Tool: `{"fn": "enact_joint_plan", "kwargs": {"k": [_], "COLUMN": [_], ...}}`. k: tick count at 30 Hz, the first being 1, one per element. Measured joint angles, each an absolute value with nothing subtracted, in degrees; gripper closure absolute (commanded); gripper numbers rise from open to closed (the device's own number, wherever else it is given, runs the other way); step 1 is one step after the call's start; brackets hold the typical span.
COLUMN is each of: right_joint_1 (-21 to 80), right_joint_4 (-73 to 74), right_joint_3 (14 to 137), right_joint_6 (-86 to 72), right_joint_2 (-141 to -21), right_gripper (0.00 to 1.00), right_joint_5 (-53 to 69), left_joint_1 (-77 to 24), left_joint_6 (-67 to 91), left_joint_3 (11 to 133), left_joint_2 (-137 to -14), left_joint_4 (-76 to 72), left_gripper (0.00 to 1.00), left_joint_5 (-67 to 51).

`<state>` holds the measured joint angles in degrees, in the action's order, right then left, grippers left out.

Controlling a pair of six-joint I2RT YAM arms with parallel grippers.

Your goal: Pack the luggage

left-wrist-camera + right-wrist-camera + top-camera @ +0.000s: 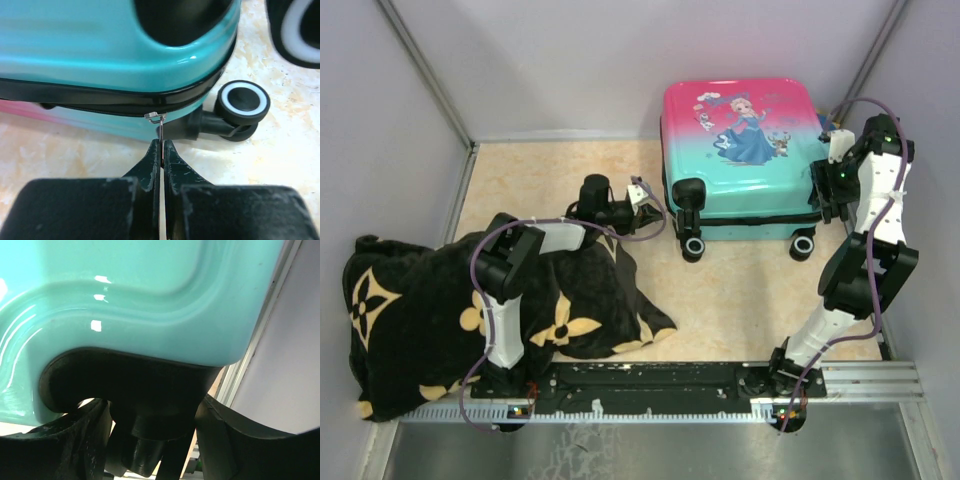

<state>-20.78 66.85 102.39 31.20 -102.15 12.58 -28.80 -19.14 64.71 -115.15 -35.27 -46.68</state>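
Luggage (pixel 740 150) lies shut at the far right. The left gripper (pixel 162 146) pinches its zipper pull (pixel 159 119) by the near-left wheel (pixel 244 103), likely to unzip. The right gripper (pixel 152 440) straddles the near-right wheel mount (pixel 150 405), fingers wide against it, seemingly bracing the case.

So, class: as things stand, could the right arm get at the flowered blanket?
Probably not. The blanket lies at the near left, around the left arm. The left tool is shut on the suitcase's zipper pull, and the right tool sits around a wheel mount.
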Motion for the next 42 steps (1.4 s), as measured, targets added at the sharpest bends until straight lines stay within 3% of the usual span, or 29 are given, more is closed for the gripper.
{"fn": "enact_joint_plan", "kwargs": {"k": [11,18,28,42], "right_joint_1": [-20.58,-20.36,-20.38,-22.85], "right_joint_4": [63.26,60.53,57.67,40.58], "right_joint_3": [98.19,97.47,95.07,86.94], "right_joint_6": [28.47,21.47,20.29,22.31], "right_joint_2": [-100.31,-99.85,-98.65,-93.97], "right_gripper": [1.00,1.00,1.00,1.00], "right_joint_5": [12.84,10.46,10.94,7.18], "left_joint_1": [-40.01,-45.45,-55.05,-61.67], "left_joint_6": [-14.00,-14.83,-12.47,-10.13], "left_joint_3": [51.64,50.00,60.75,78.04], "left_joint_2": [-110.56,-109.36,-117.21,-132.92], "left_joint_4": [-50.81,-53.15,-51.51,-60.73], "left_gripper": [1.00,1.00,1.00,1.00], "left_joint_5": [-25.47,-17.08,-4.80,4.82]}}
